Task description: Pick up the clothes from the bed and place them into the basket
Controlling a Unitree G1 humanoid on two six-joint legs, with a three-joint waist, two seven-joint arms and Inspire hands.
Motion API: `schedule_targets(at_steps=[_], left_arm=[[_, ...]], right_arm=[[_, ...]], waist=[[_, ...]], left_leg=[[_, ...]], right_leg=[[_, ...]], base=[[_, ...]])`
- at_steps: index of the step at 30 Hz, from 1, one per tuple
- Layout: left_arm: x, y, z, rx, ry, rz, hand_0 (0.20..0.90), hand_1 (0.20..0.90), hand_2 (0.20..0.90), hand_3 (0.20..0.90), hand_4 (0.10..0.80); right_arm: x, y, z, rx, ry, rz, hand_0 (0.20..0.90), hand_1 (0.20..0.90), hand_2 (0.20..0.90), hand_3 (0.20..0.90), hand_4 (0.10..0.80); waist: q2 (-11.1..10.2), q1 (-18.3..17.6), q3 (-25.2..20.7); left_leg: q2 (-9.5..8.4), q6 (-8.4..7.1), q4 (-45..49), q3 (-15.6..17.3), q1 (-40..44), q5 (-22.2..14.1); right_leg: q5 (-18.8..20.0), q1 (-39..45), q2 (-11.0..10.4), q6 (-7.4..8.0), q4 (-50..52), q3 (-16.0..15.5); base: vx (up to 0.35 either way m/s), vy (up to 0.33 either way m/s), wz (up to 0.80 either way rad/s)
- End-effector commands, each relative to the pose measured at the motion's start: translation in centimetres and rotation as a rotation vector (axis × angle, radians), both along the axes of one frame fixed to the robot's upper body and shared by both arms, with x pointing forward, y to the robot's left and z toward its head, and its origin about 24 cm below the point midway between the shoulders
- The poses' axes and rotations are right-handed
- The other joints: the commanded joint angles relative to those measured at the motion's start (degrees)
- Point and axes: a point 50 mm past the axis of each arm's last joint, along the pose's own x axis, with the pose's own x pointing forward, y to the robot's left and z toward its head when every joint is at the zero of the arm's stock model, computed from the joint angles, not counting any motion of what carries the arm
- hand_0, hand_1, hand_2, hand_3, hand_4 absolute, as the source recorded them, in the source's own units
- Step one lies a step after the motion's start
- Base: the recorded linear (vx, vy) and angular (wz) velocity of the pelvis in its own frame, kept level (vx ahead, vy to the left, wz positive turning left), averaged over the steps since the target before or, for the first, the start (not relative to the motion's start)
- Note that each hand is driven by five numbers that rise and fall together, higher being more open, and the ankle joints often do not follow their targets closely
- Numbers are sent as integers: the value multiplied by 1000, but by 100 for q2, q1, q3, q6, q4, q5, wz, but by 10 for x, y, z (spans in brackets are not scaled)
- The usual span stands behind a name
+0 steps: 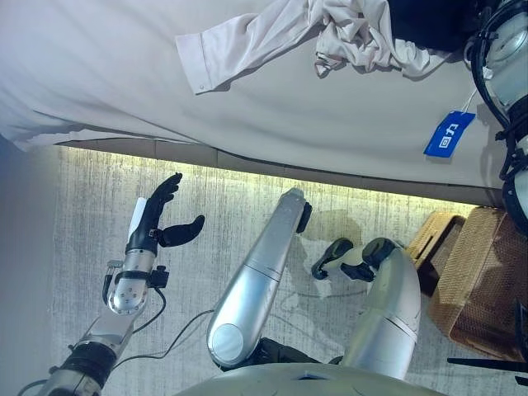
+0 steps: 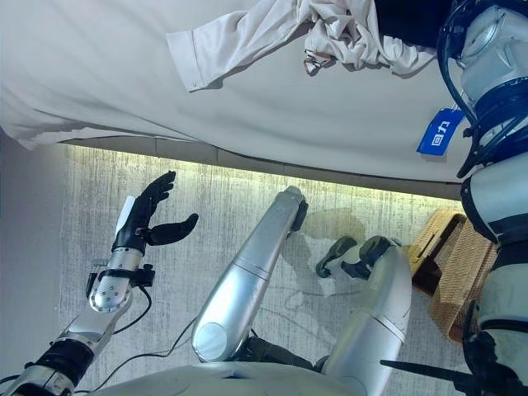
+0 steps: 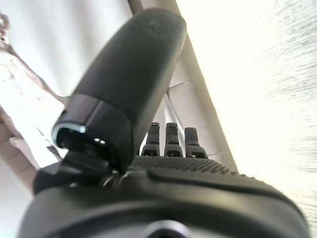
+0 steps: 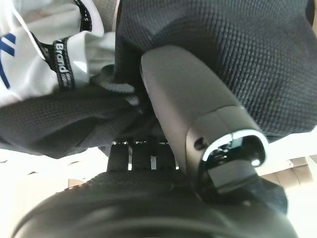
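Note:
A beige long-sleeved shirt [image 1: 247, 41] lies spread on the grey bed [image 1: 99, 74], its body crumpled [image 1: 355, 33] next to a black garment [image 1: 429, 21] at the bed's far right. My right arm reaches up along the right edge to that spot. In the right wrist view my right hand [image 4: 148, 198] has its thumb [image 4: 188, 99] pressed into bunched black mesh cloth [image 4: 74, 119], with a white garment [image 4: 29, 54] beside it. My left hand [image 1: 153, 223] is open and empty over the floor, in front of the bed's edge.
A wicker basket [image 1: 483, 280] stands on the floor at the lower right, below the bed's edge. A blue tag [image 1: 450, 134] hangs over the bed near my right arm. A pale carpet [image 1: 231, 198] covers the floor before the bed.

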Motion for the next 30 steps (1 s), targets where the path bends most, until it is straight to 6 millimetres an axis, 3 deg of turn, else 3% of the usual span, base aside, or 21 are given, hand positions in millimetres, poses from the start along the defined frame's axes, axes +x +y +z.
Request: schedule_targets(at_steps=[1,5,13,17,22,23,30], left_arm=[[-5,16,33,62,-182,27,900,900,900,900,800],[-3,17,36,73,-178,39,900,900,900,900,800],[-5,15,26,94,-93,6,900,900,900,900,800],[-1,11,23,107,-58,-12,900,900,900,900,800],[6,7,23,106,-31,-27,900,900,900,900,800],[7,6,22,108,-24,-29,900,900,900,900,800],[6,4,7,125,57,-39,900,900,900,900,800]], right_arm=[[-2,16,20,-62,-61,58,300,300,300,200,100],[-3,9,15,-34,-48,62,300,300,300,200,100],[-6,-8,-2,20,-19,58,300,300,300,200,100],[-12,-27,-13,48,17,33,300,300,300,200,100],[-19,-42,-18,85,16,4,300,300,300,200,100],[-20,-45,-18,86,14,0,300,300,300,200,100],[-35,-66,-16,117,-6,-14,300,300,300,200,100]], waist=[[-68,75,-229],[-130,-6,-233],[-314,-121,-674],[-401,-246,-968],[-503,-390,-1217],[-521,-420,-1266],[-787,-722,-1747]], left_leg=[[174,117,-515,155,715,56],[266,78,-796,176,1246,151],[385,-9,-1772,203,2376,459],[601,-59,-2628,308,3171,627],[726,-107,-3312,397,3813,707],[745,-85,-3563,432,3901,920],[839,-206,-4981,674,4968,1148]], right_leg=[[973,410,233,201,-558,-137],[1042,906,252,193,-929,-139],[1312,2026,293,230,-2042,-220],[1504,2910,327,204,-2875,-274],[1731,3654,427,224,-3732,-303],[1929,3747,447,180,-3988,-366],[2386,4716,735,396,-5586,-262]], base=[[48,-5,-6],[63,1,-15],[98,32,-15],[108,23,-17],[54,14,-18],[7,13,-21],[71,-4,-14]])
